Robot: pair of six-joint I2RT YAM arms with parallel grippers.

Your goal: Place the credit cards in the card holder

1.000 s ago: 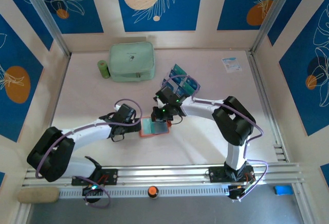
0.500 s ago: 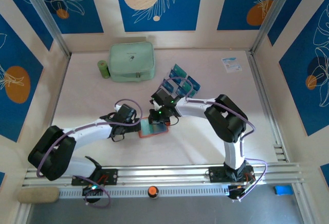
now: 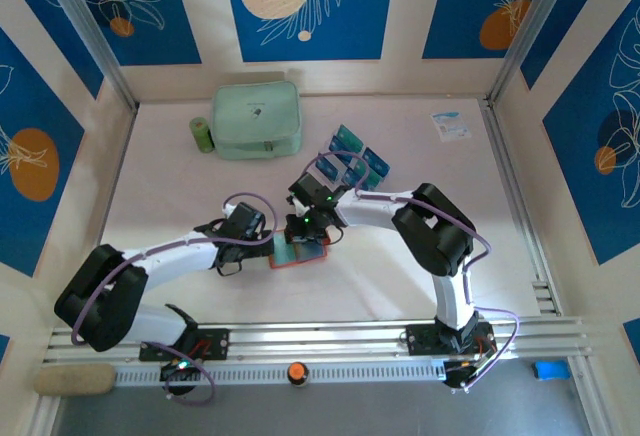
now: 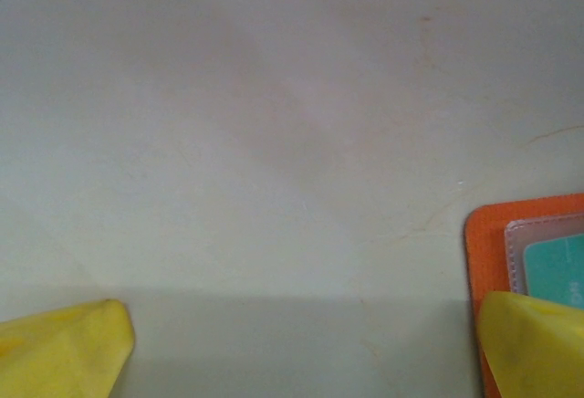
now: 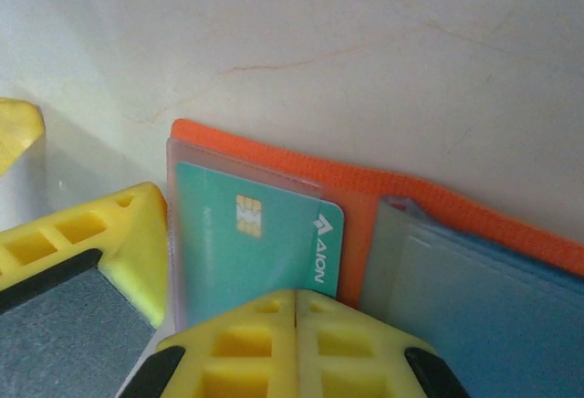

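Note:
The orange card holder [image 3: 300, 255] lies open on the table between the two arms. In the right wrist view a teal credit card [image 5: 246, 252] sits mostly inside a clear sleeve of the card holder [image 5: 365, 188], its right end sticking out. My right gripper [image 5: 297, 311] is shut, fingertips pressed together over the card's near edge [image 3: 303, 233]. My left gripper [image 4: 297, 352] is open, and its right fingertip [image 4: 534, 339] rests on the card holder's edge [image 4: 479, 234]. More teal credit cards [image 3: 357, 156] stand in a clear rack behind.
A mint-green zip pouch [image 3: 257, 119] and a small green cylinder [image 3: 202, 134] sit at the back left. A white-and-blue leaflet [image 3: 450, 124] lies at the back right. Metal rails run along the near and right edges.
My right gripper and forearm have shifted a little to the left over the card holder, uncovering more of the rack. The left arm has stayed put.

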